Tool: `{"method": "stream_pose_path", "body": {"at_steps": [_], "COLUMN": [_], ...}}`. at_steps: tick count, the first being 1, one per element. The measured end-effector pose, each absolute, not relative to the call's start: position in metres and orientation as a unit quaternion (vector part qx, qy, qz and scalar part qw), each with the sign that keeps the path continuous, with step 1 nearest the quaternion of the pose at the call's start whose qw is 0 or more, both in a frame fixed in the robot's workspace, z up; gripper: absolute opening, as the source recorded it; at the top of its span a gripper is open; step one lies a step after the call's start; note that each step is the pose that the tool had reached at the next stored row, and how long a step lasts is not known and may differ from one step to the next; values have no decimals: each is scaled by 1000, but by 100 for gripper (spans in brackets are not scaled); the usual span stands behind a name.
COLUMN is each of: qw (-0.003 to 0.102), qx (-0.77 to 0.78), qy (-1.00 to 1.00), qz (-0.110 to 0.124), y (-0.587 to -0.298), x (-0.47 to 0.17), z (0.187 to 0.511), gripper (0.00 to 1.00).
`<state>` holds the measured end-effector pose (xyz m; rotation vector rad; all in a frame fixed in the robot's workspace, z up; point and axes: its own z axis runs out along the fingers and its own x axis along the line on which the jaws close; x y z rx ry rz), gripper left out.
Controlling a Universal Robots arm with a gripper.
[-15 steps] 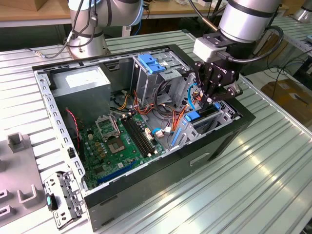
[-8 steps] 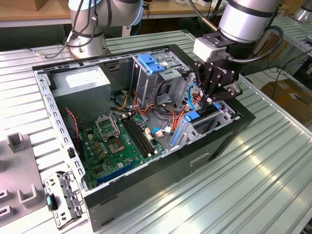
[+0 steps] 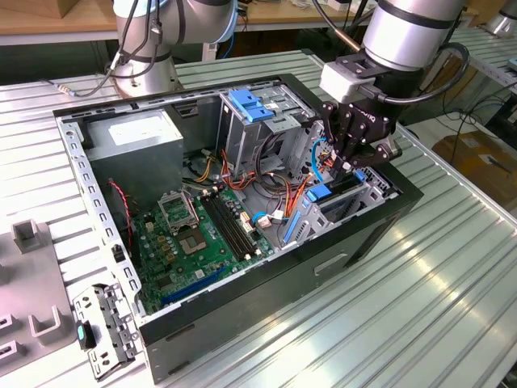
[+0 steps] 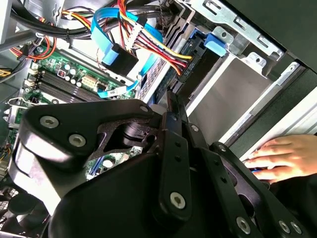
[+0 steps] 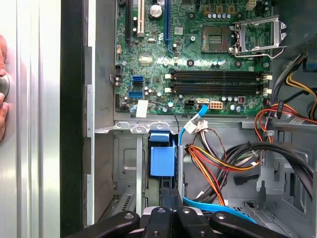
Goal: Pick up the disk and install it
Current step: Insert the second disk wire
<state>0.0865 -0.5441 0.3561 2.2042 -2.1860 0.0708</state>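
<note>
Disk sits on edge in the low drive bay at the front corner of the open computer case, toward the exterior view's right. What shows of it is mostly its blue plastic end and rail. In the first wrist view the blue end fills a narrow slot in the grey metal bay, just past the tips of the gripper.

The gripper hangs over that bay, pointing down into the case. In both wrist views the jaws look pressed together, with nothing seen between them. Their tips are very close to the disk's blue end; whether they touch it I cannot tell. In the second wrist view the gripper points along the bay's silver wall.

A bundle of red, orange and yellow wires and a flat blue cable lie loose just beside the bay. The green circuit board covers the case floor. A grey power box sits in the far corner, and a taller drive cage with a blue latch stands between it and the gripper.

A person's hand rests beside the case. The case lies on a ribbed metal surface.
</note>
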Motion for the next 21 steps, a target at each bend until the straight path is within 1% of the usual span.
{"method": "stream_pose_path", "body": {"at_steps": [4, 15, 21], "qw": [18, 19, 27], "qx": [710, 710, 710], "qy": [-704, -704, -704], "qz": [23, 22, 22], "y": [-544, -544, -526], "x": [86, 86, 91], "z": [363, 402, 402], "gripper": [11, 11, 11]}}
